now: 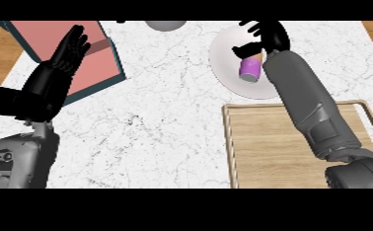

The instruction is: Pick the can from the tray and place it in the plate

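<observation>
Right hand [266,35] over the plate [222,52], can [250,69] beneath it.
Whether it grips cannot be told; release only once the can rests well inside the rim.

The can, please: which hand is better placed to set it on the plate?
The right hand: it is above the can over the plate. The left hand rests open, far left.
</observation>
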